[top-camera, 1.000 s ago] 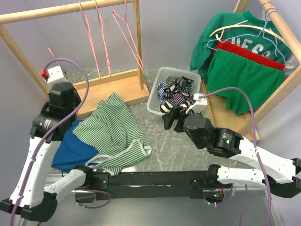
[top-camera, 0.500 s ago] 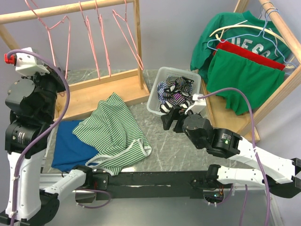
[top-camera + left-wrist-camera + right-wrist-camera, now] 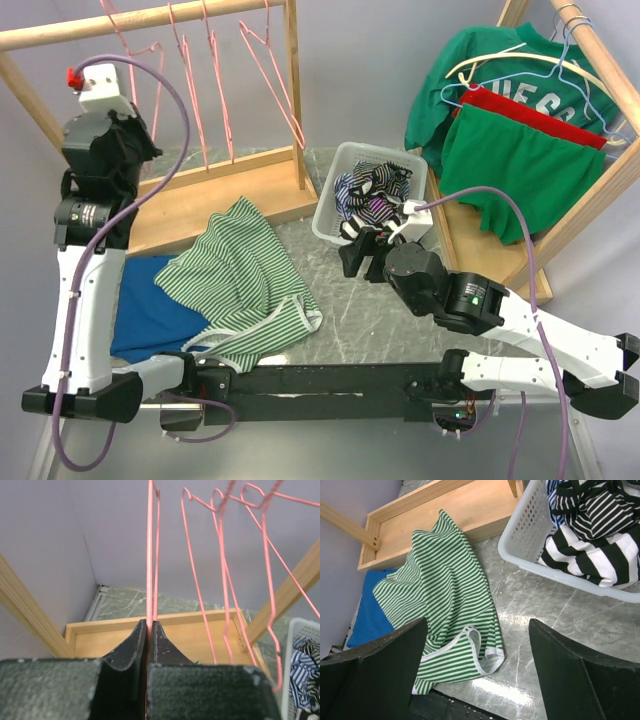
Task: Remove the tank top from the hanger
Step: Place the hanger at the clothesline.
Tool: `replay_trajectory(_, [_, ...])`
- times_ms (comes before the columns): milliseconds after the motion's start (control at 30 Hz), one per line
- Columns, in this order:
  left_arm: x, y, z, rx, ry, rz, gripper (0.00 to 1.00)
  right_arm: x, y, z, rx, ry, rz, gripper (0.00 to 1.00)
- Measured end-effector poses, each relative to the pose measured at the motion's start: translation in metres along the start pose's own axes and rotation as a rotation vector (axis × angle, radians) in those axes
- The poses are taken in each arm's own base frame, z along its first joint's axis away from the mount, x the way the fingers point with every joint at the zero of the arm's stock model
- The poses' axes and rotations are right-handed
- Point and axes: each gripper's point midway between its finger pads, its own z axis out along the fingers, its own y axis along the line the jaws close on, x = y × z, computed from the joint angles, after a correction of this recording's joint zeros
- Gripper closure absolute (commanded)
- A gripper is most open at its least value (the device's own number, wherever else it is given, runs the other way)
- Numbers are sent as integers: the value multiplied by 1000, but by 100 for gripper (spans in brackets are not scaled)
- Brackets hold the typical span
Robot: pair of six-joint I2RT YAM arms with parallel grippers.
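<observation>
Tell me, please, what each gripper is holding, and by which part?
The left gripper pinches a pink wire hanger by a straight run of wire; the right gripper is open, holding nothing.

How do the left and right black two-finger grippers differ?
The left gripper is shut on a pink wire hanger; the right gripper is open and empty. The left is up among other pink hangers; the right is beside the white plastic basket. Both are black.

In the right wrist view, the right claw (image 3: 477, 627) gapes wide at the bottom. A green-striped tank top (image 3: 445, 595) lies crumpled on the tabletop (image 3: 555, 645), left of centre and overlapping a blue cloth (image 3: 367, 617). A white basket (image 3: 520, 535) of black-striped clothes (image 3: 590, 550) sits upper right.
</observation>
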Motion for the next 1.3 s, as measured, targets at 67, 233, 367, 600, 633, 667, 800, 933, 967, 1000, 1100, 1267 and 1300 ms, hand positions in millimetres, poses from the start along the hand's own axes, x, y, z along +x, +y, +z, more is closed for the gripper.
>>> replay_trajectory(67, [-5,8,5,-9,-16,-6,99,1,1,1,-3,-1,4,10])
replay_trajectory(233, [-16,11,13,12,-59,-37,99,10,-2,4,-3,14,-5,10])
replay_trajectory(367, [-10,2,18,57,-42,-43,99,11,-1,5,-6,16,-3,10])
replay_trajectory(600, [32,5,37,78,53,-59,99,13,1,5,-18,27,-2,10])
replay_trajectory(633, [37,5,39,80,64,-60,99,14,2,6,-20,30,-3,10])
replay_trajectory(667, [43,5,39,81,77,-62,99,15,3,7,-21,35,-4,10])
replay_trajectory(800, [52,2,40,97,101,-75,83,23,5,11,-19,59,-16,10])
replay_trajectory(933, [52,0,35,111,102,-90,39,33,10,18,-28,92,-30,9])
replay_trajectory(967, [52,0,32,114,103,-97,24,36,11,20,-29,103,-37,9])
replay_trajectory(1000, [52,-1,30,116,103,-98,3,42,14,23,-31,123,-52,9])
replay_trajectory(1100, [57,1,19,109,113,-120,4,58,24,35,-40,184,-96,0])
replay_trajectory(1267, [73,17,-8,28,138,-156,4,92,57,68,-84,324,-178,0])
replay_trajectory(1300, [76,20,-13,14,142,-162,4,101,67,77,-102,357,-192,0])
